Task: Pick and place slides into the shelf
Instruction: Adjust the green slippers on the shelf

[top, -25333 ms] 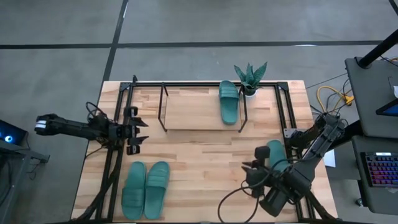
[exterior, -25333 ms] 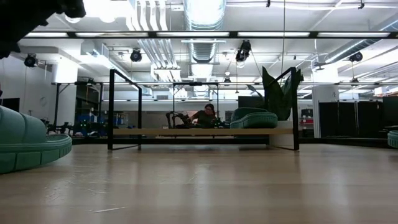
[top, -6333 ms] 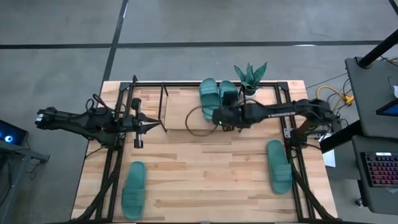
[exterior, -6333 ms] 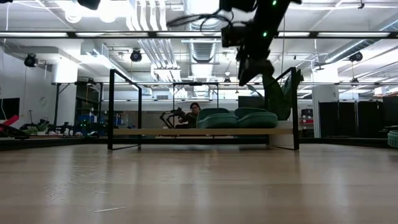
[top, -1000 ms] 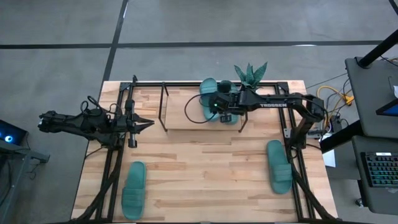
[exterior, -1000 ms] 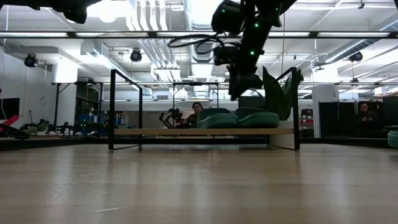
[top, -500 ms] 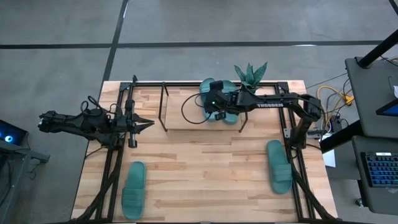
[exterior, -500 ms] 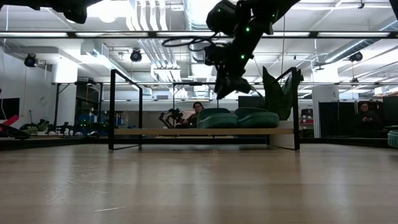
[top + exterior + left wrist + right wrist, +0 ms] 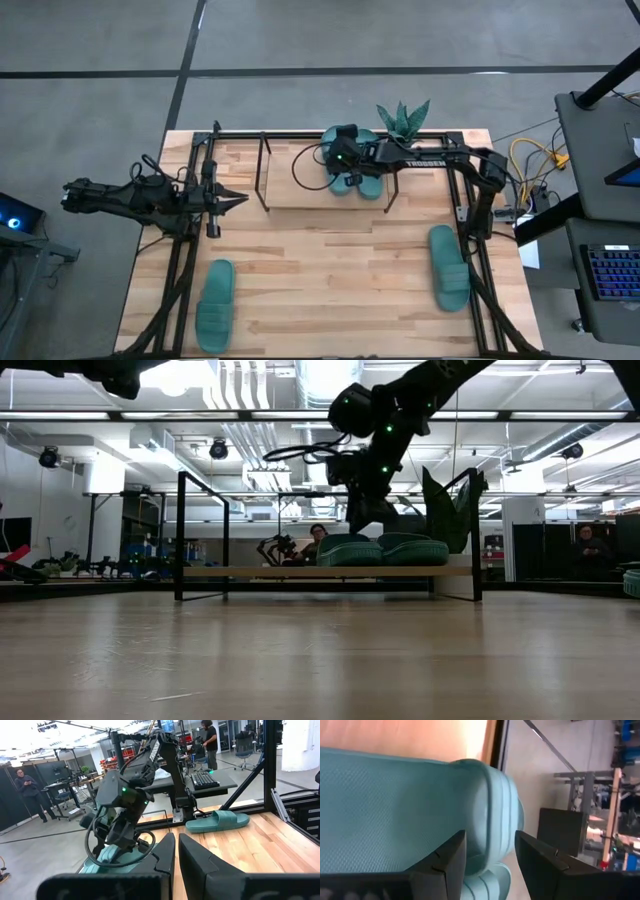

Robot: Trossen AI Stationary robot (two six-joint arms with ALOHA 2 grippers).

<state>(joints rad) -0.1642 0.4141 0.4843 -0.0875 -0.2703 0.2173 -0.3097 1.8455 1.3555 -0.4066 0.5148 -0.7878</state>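
Observation:
Two teal slides lie side by side on the shelf's board [image 9: 290,190], soles down: a left one [image 9: 334,180] and a right one [image 9: 371,181]. They also show in the low view [image 9: 348,550] [image 9: 410,548]. A third slide [image 9: 215,305] lies on the table at the near left, and a fourth [image 9: 449,267] at the right. My right gripper [image 9: 340,158] is open just above the left shelf slide [image 9: 395,810], its fingers on either side of the ridged strap [image 9: 492,815]. My left gripper [image 9: 238,198] is shut and empty above the table's left side. My right gripper points down at the left shelf slide's strap [image 9: 492,815], one finger [image 9: 447,855] on each side of its edge. I cannot tell whether the fingers touch it. The slide lies flat on the shelf board.
A spiky green potted plant [image 9: 402,122] stands at the shelf's far right corner. A black frame [image 9: 460,190] runs round the table. Bare wood [image 9: 330,280] lies between the two slides on the table. People show in the room beyond [image 9: 318,540].
My right gripper has gone toward the table's far edge and a little left along the shelf, and has come down closer to the left shelf slide. One of the two slides at the table's near left has moved to the shelf, beside the one already there.

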